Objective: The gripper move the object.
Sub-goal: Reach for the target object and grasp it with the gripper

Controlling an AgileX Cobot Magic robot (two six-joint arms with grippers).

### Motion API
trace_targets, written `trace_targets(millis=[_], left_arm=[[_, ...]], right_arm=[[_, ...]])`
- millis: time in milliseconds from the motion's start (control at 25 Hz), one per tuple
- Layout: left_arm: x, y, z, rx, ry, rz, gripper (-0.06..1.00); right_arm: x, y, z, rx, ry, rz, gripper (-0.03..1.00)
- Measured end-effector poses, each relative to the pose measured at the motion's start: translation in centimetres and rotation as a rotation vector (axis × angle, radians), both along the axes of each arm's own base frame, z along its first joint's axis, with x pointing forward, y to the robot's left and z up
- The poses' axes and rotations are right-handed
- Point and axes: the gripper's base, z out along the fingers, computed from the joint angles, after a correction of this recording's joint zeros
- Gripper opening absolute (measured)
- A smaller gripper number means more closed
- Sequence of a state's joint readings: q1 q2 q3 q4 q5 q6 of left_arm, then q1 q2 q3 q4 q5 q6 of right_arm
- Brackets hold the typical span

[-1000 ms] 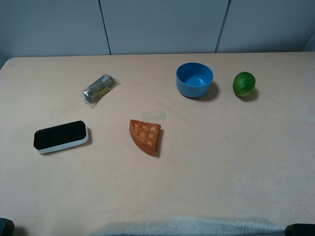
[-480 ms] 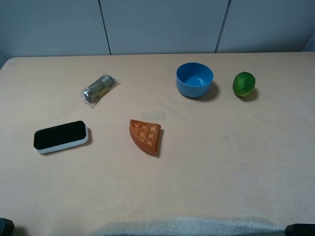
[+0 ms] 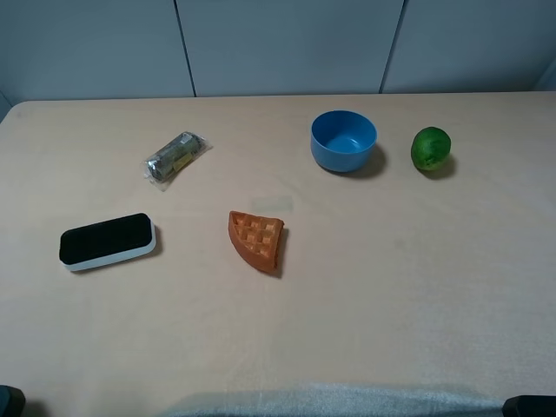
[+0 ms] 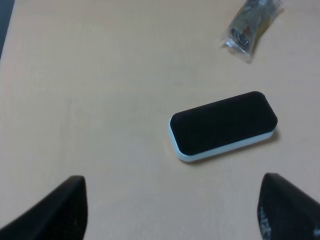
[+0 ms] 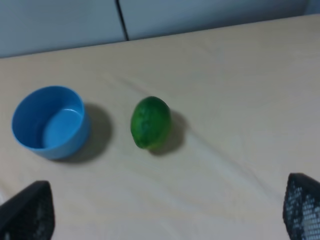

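Observation:
The round blue bowl [image 3: 344, 140] stands upright and empty at the back of the table, right of the middle. It also shows in the right wrist view [image 5: 50, 121], with a green lime [image 5: 150, 122] beside it. My right gripper [image 5: 165, 215] is open, fingertips wide apart, well short of the bowl and holding nothing. My left gripper [image 4: 172, 210] is open and empty, near the black and white eraser [image 4: 223, 125]. In the high view only the arms' dark corners show at the bottom edge.
The lime [image 3: 431, 148] lies right of the bowl. An orange waffle wedge [image 3: 256, 239] lies mid-table. The eraser [image 3: 108, 241] sits at the left, a wrapped snack [image 3: 176, 157] behind it. A grey wall stands behind the table.

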State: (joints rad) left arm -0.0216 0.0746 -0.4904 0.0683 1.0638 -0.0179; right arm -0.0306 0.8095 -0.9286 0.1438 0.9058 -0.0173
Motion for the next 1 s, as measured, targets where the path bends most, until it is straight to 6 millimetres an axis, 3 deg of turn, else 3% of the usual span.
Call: trace_targets(millis=[160, 200, 480, 720, 760, 1000], left_arm=[[0.0, 0.0, 0.0, 0.000, 0.000, 0.000, 0.77], [0.0, 0.0, 0.0, 0.000, 0.000, 0.000, 0.77], [0.0, 0.0, 0.0, 0.000, 0.000, 0.000, 0.77], [0.0, 0.0, 0.0, 0.000, 0.000, 0.000, 0.77], [0.0, 0.0, 0.0, 0.000, 0.000, 0.000, 0.77], [0.0, 0.0, 0.0, 0.000, 0.000, 0.000, 0.77]], right_arm=[[5.3, 0.2, 1.7, 0.000, 0.033, 0.053, 0.69], [5.3, 0.2, 1.7, 0.000, 0.033, 0.053, 0.69], [14.8, 0.8, 2.3, -0.007, 0.100, 0.124, 0.69], [21.7, 5.6, 0.9, -0.093, 0.178, 0.273, 0.69], [23.7, 7.5, 0.2, -0.102, 0.192, 0.313, 0.69], [26.9, 11.5, -3.9, -0.154, 0.328, 0.403, 0.69]])
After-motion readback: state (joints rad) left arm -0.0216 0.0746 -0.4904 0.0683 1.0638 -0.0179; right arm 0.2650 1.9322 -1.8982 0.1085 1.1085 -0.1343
